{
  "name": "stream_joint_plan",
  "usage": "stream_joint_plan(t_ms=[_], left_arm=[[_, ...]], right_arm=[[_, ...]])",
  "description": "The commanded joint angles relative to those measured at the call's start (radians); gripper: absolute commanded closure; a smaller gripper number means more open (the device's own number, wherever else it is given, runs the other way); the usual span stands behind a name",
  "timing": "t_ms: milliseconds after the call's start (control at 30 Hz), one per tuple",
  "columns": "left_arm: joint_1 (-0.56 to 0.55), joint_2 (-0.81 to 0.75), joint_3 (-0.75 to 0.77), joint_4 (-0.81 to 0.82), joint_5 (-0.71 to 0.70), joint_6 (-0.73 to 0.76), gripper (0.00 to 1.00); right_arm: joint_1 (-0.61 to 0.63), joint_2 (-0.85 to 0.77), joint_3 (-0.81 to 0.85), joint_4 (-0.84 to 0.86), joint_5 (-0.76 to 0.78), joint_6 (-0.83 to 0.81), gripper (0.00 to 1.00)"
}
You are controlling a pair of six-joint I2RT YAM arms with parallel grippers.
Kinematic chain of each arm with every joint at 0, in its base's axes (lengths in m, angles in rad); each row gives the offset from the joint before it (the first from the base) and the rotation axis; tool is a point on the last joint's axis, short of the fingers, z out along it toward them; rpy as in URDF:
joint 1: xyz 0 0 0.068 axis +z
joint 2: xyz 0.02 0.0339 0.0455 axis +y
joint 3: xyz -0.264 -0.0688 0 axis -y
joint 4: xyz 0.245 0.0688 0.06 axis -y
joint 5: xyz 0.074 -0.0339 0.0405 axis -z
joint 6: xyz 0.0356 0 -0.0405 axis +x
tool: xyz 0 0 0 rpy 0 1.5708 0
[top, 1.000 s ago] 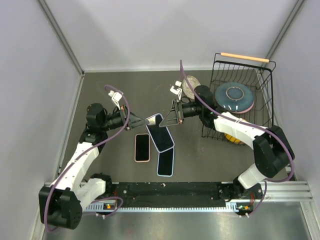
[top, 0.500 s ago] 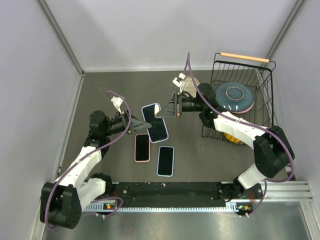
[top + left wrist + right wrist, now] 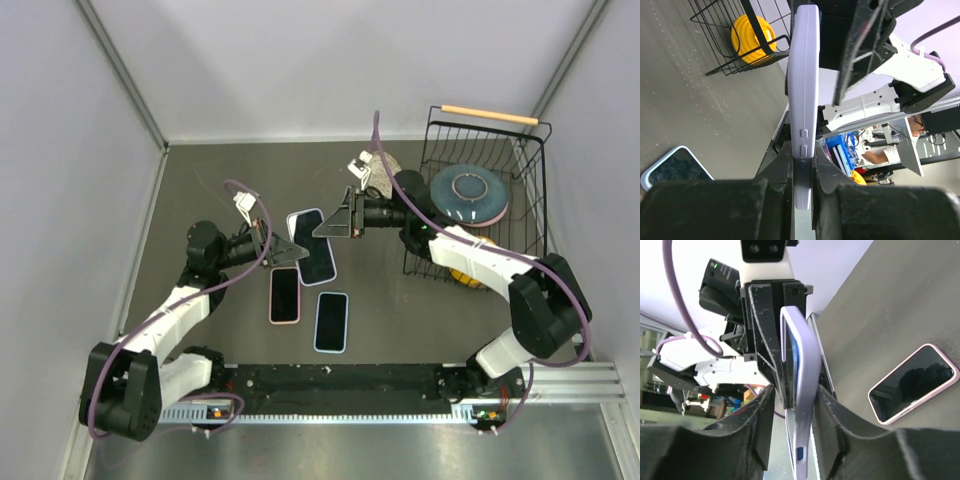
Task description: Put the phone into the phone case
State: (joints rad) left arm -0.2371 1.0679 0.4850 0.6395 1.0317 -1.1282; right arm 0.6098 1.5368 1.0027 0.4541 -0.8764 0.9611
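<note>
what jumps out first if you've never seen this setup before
Both arms meet over the middle of the table, the left hand clamped on one lavender-edged phone held off the surface, the right hand partly open around it. Nearer the arm bases two more phones lie flat, a pink-rimmed one and a blue-rimmed one. At the right stands a black wire basket holding a blue plate.
</note>
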Motion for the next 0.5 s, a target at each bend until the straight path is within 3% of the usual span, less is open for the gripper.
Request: stream_joint_plan(t_ms=[0, 100, 333, 367, 433, 467], left_arm=[[-0.004, 0.000, 0.006, 0.065, 0.034, 0.007, 1.00], [-0.005, -0.014, 0.015, 0.025, 0.068, 0.037, 1.00], [-0.005, -0.034, 0.040, -0.087, 0.110, 0.125, 1.00], [-0.005, -0.034, 0.046, -0.107, 0.107, 0.139, 1.00], [-0.005, -0.033, 0.088, -0.303, 0.070, 0.250, 1.00], [-0.005, -0.033, 0.110, -0.405, 0.007, 0.301, 1.00]], right_arm=[[0.010, -0.089, 0.074, -0.099, 0.001, -0.134, 0.53], [0.008, -0.099, 0.108, -0.140, -0.002, -0.174, 0.44], [-0.001, -0.069, 0.161, -0.153, -0.022, -0.177, 0.43], [0.001, -0.064, 0.168, -0.158, -0.026, -0.177, 0.44], [-0.002, -0.058, 0.180, -0.169, -0.022, -0.186, 0.48], [-0.001, -0.060, 0.182, -0.182, -0.013, -0.200, 0.57]])
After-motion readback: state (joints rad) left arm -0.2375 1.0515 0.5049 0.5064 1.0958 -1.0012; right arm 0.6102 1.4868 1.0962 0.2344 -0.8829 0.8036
